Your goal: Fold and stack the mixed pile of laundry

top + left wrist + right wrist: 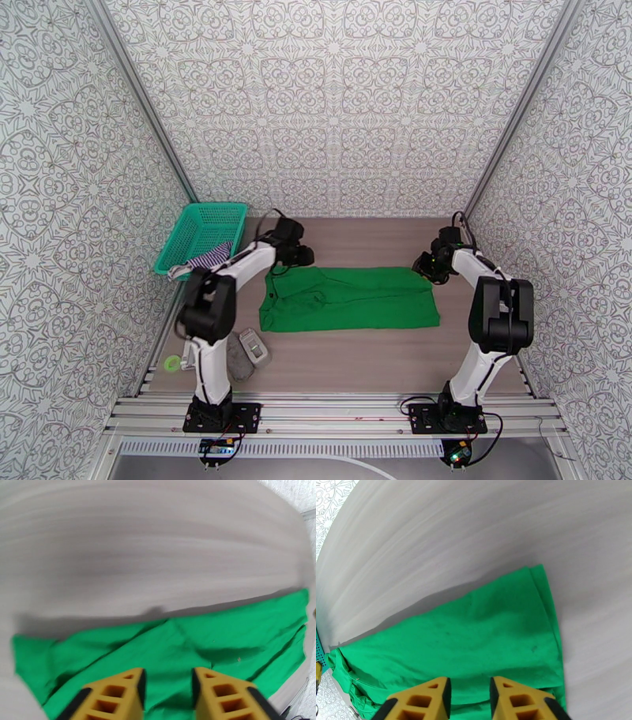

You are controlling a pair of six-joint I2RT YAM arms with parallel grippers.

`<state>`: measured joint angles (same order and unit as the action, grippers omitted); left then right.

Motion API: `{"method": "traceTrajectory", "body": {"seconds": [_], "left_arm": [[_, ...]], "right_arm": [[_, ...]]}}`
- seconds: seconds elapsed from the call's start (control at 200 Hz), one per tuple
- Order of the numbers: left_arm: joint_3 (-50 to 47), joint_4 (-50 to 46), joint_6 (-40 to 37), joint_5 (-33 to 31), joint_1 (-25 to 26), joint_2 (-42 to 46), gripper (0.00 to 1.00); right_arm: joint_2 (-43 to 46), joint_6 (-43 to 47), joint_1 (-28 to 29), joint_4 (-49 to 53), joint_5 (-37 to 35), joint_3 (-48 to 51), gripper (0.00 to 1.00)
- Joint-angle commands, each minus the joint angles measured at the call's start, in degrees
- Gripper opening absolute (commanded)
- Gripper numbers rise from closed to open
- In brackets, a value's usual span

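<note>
Here, green shirt [355,296] spread under left pincer [168,693] and right pincer [468,697], both slightly parted, gripping nothing.

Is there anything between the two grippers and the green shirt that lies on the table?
Nothing visible does. The left gripper and the right gripper each hang with jaws apart over the green shirt, with bare green cloth straight ahead of them. The teal basket stands aside, left of the shirt.
</note>
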<state>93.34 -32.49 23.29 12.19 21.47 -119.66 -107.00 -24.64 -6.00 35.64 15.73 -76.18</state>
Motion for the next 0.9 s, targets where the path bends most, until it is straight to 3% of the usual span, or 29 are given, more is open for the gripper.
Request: {"method": "traceTrajectory", "body": {"seconds": [0.0,0.275,0.555,0.895], "left_arm": [[5.9,-9.0,-0.1,-3.5,1.4,-4.0,0.34],[12.4,-11.6,2.1,-7.2,3.5,-11.6,0.39],[16.4,-15.1,3.5,-13.2,3.8,-13.3,0.44],[19.7,-16.9,2.9,-14.0,4.1,-16.2,0.38]], "right_arm": [[-0.1,0.0,0.0,-0.1,0.9,-1.8,0.31],[-0.1,0.8,0.0,0.0,1.8,-0.8,0.3],[0.0,1.5,0.0,0.1,2.1,-0.6,0.3],[-0.2,1.5,0.0,0.1,2.6,-0.5,0.29]]}}
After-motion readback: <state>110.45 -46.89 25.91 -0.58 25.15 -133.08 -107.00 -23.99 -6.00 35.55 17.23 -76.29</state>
